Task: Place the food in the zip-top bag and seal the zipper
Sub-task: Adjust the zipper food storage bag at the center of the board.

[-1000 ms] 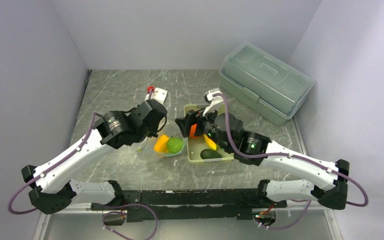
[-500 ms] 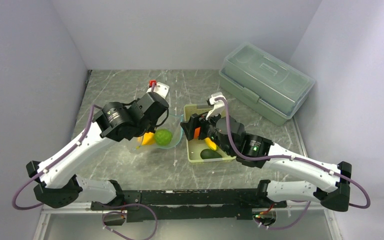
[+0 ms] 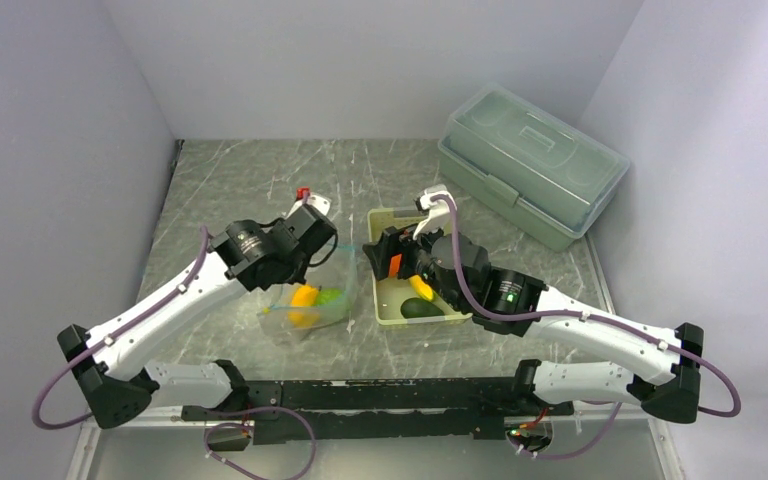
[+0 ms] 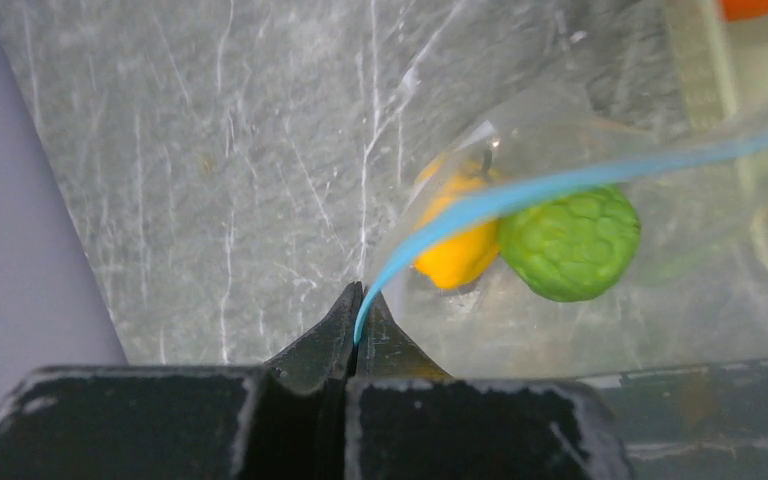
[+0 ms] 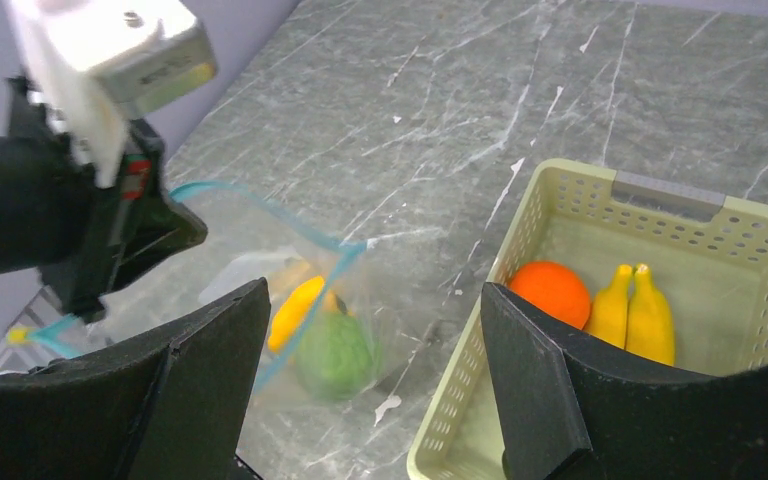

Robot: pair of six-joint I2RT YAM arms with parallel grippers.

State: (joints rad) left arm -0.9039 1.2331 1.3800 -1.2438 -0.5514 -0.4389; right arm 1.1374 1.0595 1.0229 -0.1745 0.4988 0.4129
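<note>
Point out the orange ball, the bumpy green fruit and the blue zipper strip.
orange ball (image 5: 550, 293): right wrist view, centre of its surface.
bumpy green fruit (image 4: 570, 243): left wrist view, centre of its skin.
blue zipper strip (image 4: 560, 181): left wrist view, midway along it.

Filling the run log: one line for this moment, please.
left gripper: shut on light blue zipper strip | clear plastic bag: yellow-orange pepper, bumpy green fruit inside | right gripper: open, empty
</note>
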